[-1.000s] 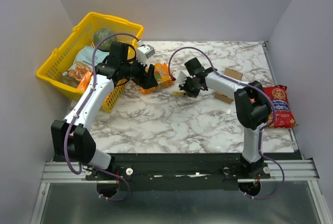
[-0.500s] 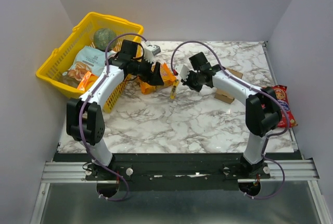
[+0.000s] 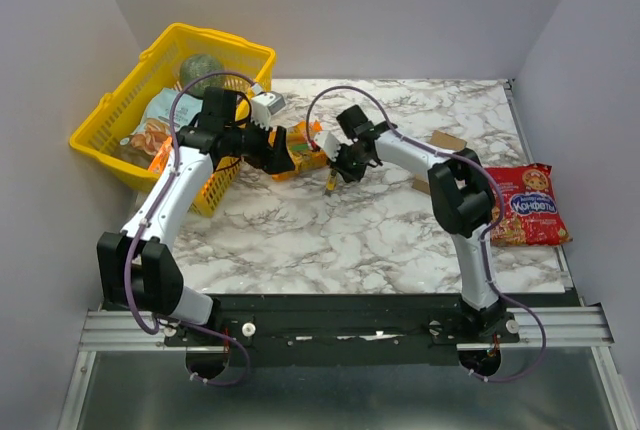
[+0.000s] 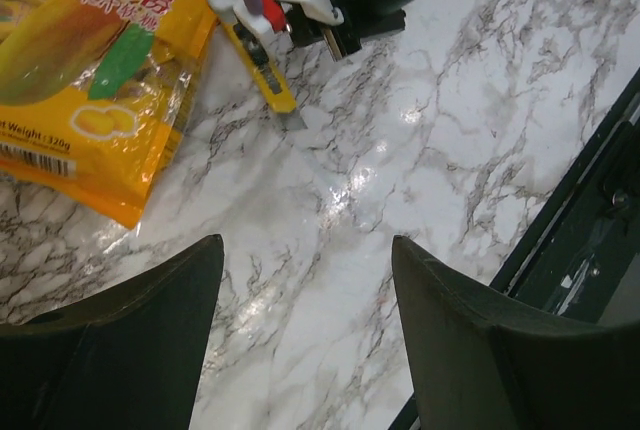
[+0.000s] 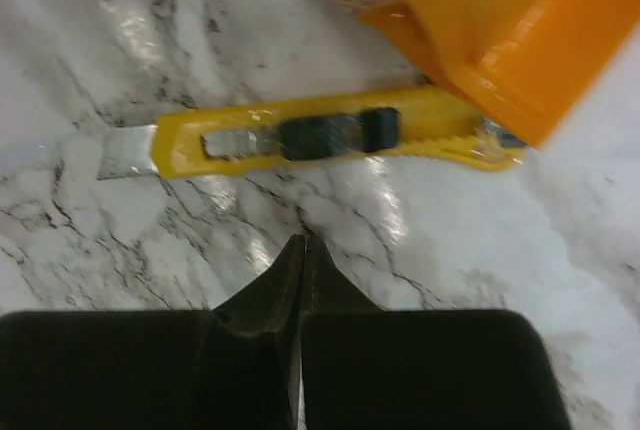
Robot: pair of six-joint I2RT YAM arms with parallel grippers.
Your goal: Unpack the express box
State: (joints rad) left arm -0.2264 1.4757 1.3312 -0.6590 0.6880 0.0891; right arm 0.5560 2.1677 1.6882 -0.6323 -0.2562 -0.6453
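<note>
The express box [image 3: 449,140] lies at the right of centre of the overhead view, toward the back of the bench [image 3: 350,240]. It is partly hidden behind the right arm, and neither arm touches it. No flap is seen standing away from its body, so the box is judged to be still closed. Whether anything is inside cannot be told from these views.

A yellow utility knife [image 5: 310,135] lies flat on the bench with a short length of blade exposed, its rear end at the edge of an orange snack packet [image 4: 80,70]. The right arm's fingers [image 5: 260,350] are pressed together on nothing, close to the knife but apart from it. The left arm's fingers [image 4: 130,340] are spread wide over bare marble, with the orange packet just beyond them at the upper left of that view; nothing is held between them.

A red snack bag [image 3: 525,215] lies at the far right edge of the bench, and a yellow basket [image 3: 110,115] of goods stands at the upper left.

The cutting stage is judged to be still to come, and the right arm to be working at the knife to pick it up. What is left is taken to be picking up the knife, cutting the box open and clearing out anything in it.
</note>
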